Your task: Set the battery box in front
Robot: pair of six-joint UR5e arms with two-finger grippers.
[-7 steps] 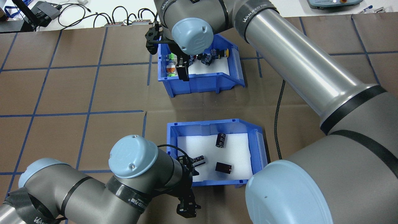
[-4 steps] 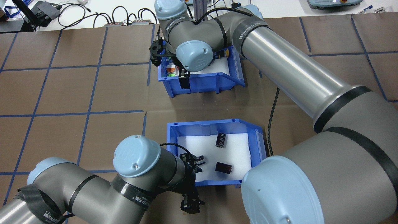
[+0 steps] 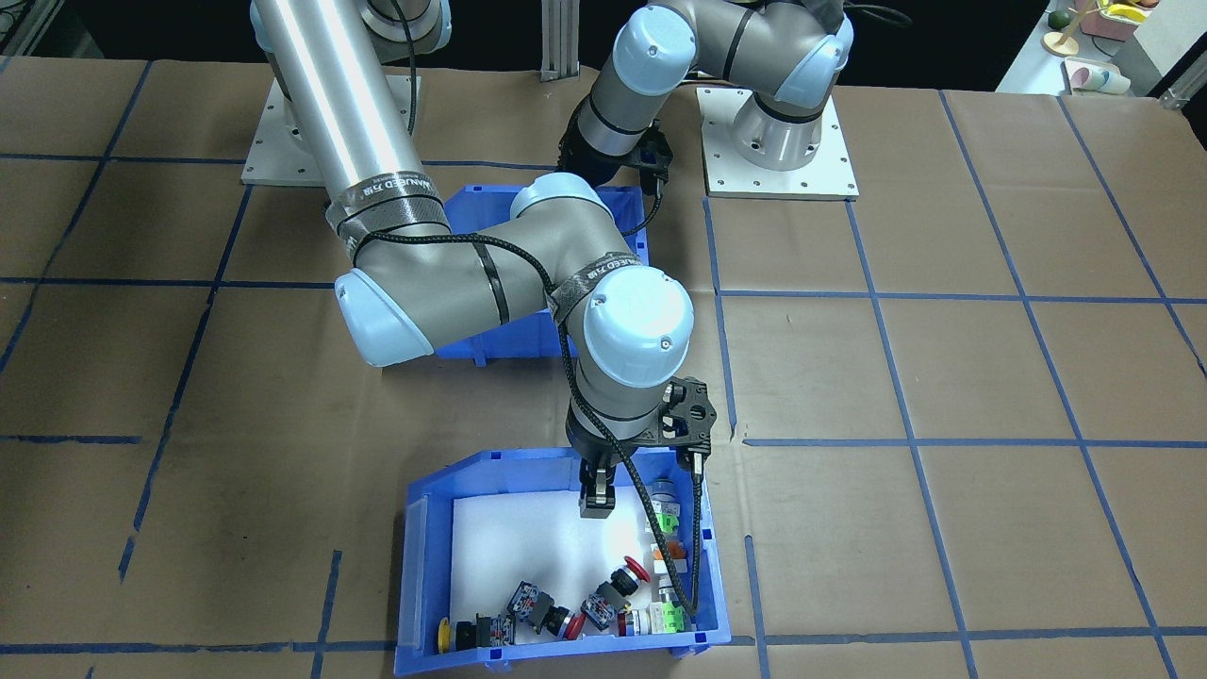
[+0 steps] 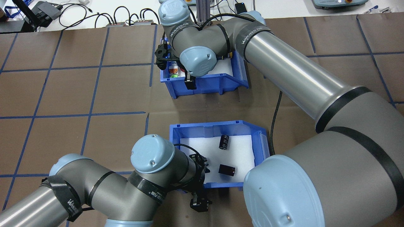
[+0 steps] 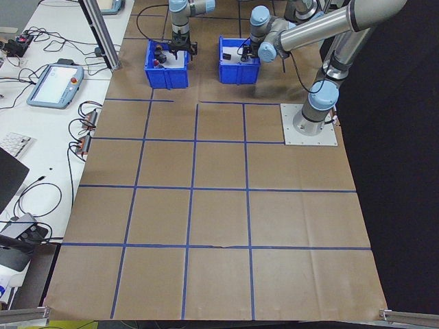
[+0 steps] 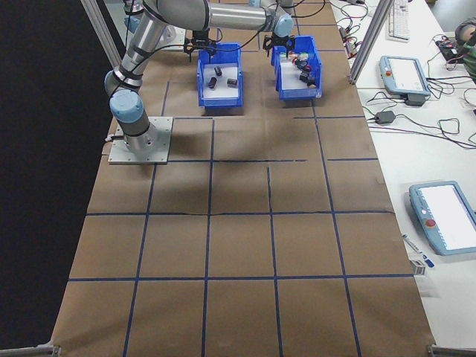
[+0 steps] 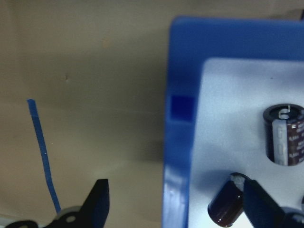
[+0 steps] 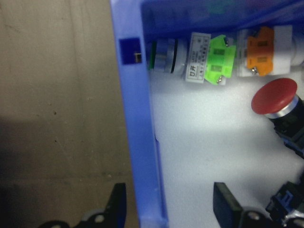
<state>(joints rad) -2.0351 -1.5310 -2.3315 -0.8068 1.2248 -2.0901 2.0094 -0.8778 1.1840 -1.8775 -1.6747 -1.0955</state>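
1. My left pincer (image 7: 173, 209) stands wide, holding nothing. One finger hangs outside the battery box (image 4: 189, 127) over the brown table (image 4: 94, 94), and the other (image 7: 259, 209) is inside over the white foam.
2. So the box's wall (image 7: 178, 156) runs straight up between my fingers; I judge closing on it is the next move.
3. The battery box sits nearer my base, its three dark cylinders (image 4: 224, 142) loose on the foam.
4. My right pincer (image 8: 168, 209), also wide, straddles a wall of the switch box (image 4: 205, 85) farther out.
5. My left arm is much the nearer to the battery box.
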